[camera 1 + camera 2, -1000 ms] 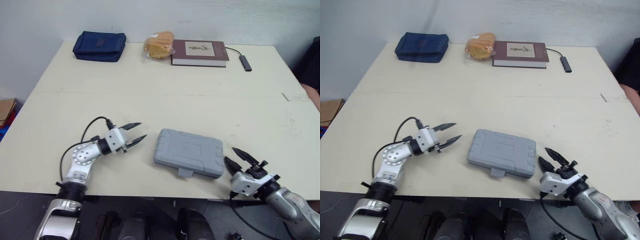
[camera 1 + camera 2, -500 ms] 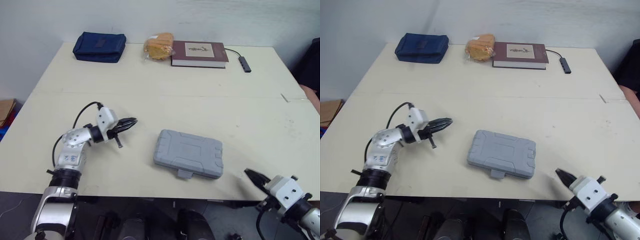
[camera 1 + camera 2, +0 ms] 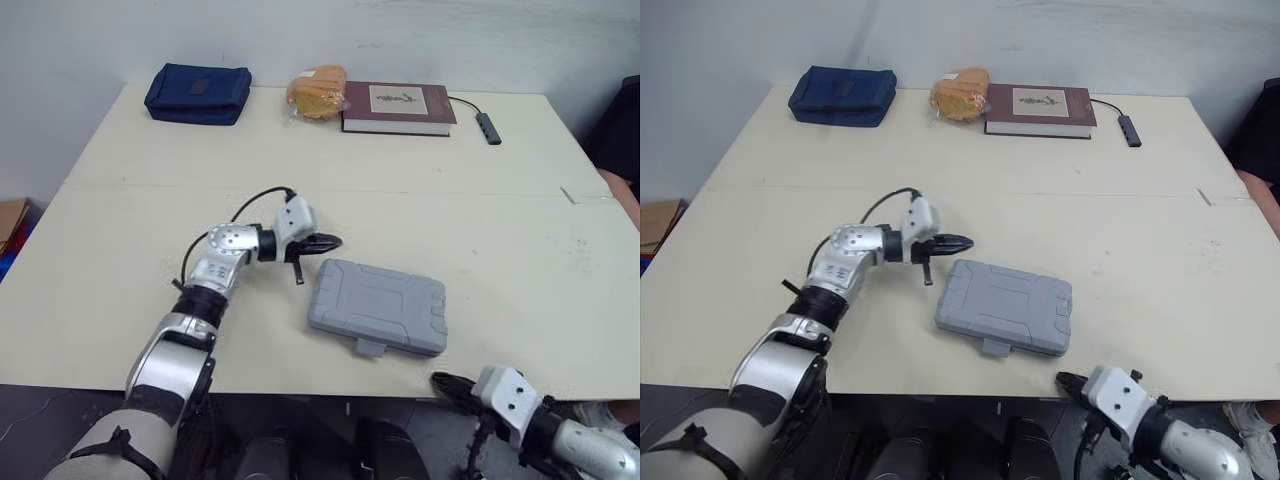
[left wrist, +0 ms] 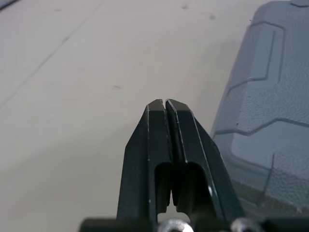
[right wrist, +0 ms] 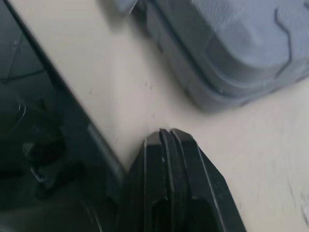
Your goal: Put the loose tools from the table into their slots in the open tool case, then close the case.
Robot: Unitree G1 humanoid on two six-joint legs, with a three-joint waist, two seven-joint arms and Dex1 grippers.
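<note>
- Nearest, at the front edge of the table (image 3: 300,170): right gripper (image 3: 445,384), fingers pressed together on nothing, low and just off the case's near corner. Probably set there to push the case.
- Just beyond, near the front middle of the table: grey tool case (image 3: 378,307), lying flat with the lid down, latch tab (image 3: 368,347) pointing toward the robot. Judged from this, stowing done and closing done or nearly so; whether the latch is clicked home cannot be told.
- Beside the case's far left corner: left gripper (image 3: 332,241), fingers together and empty, pointing across the far side of the case. Close to the shell but apparently apart from it, well placed for a nudge or a press on the lid.
- Along the far edge, well apart from the work and no part of the task: blue pouch (image 3: 198,92), bagged bread (image 3: 317,90), book (image 3: 398,106), small cabled adapter (image 3: 489,126).
</note>
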